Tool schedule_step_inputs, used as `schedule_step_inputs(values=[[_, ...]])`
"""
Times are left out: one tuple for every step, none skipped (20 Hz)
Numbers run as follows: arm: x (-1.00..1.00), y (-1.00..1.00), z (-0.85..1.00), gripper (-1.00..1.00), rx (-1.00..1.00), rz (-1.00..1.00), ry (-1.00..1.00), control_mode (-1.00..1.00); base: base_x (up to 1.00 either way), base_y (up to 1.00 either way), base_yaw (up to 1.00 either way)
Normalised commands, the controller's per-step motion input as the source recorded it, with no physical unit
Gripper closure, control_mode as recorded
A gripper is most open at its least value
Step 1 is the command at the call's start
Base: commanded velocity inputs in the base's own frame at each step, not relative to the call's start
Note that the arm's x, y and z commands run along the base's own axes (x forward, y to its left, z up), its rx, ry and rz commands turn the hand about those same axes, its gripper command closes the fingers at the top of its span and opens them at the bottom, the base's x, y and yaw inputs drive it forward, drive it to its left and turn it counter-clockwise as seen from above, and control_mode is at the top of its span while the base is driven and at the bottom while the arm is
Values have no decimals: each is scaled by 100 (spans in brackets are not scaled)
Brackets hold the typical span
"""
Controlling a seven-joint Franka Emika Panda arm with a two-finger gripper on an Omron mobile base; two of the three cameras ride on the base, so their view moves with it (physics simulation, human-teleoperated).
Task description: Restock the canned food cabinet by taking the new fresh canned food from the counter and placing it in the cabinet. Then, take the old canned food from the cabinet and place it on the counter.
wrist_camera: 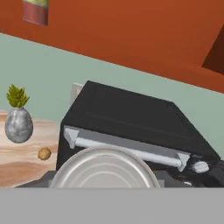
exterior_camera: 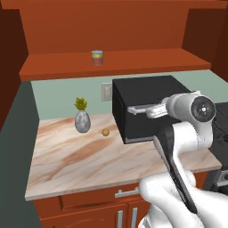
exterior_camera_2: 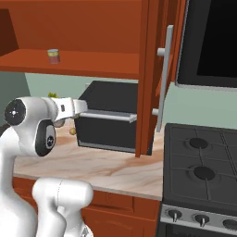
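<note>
The gripper (wrist_camera: 105,181) was closed around the new fresh canned food (wrist_camera: 104,168); the can's silver top showed directly before the camera in the hand view, its fingertips hidden beneath it. Immediately beyond the held can sat a black toaster oven (wrist_camera: 131,127) with a silver handle. Above and to the left of the hand, the old canned food (exterior_camera: 97,58) stood upright on the shelf of the cabinet (exterior_camera: 116,62). Lower left of the hand, on the counter (exterior_camera: 75,156), a grey vase with a small plant (exterior_camera: 82,118) stood near a small brown nut (exterior_camera: 105,132), the two apart.
</note>
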Motion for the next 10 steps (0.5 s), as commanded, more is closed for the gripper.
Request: schedule_step_inputs(values=[[-26, -29, 100, 100, 3, 40, 0, -100, 0, 0, 0], [-15, -30, 100, 100, 7, 43, 0, -100, 0, 0, 0], [-11, -31, 100, 100, 9, 45, 0, -100, 0, 0, 0], [-1, -28, 100, 100, 12, 48, 3, -100, 0, 0, 0], [0, -17, 100, 100, 10, 49, 4, -100, 0, 0, 0], [-29, 0, 61, 100, 0, 40, -3, -100, 0, 0, 0], [0, 14, 23, 100, -9, 5, -20, -100, 0, 0, 0], [0, 19, 15, 100, -10, 7, -13, -100, 0, 0, 0], [0, 0, 28, 100, -9, 3, -25, -100, 0, 0, 0], [45, 0, 36, 100, -5, 0, -20, -100, 0, 0, 0]])
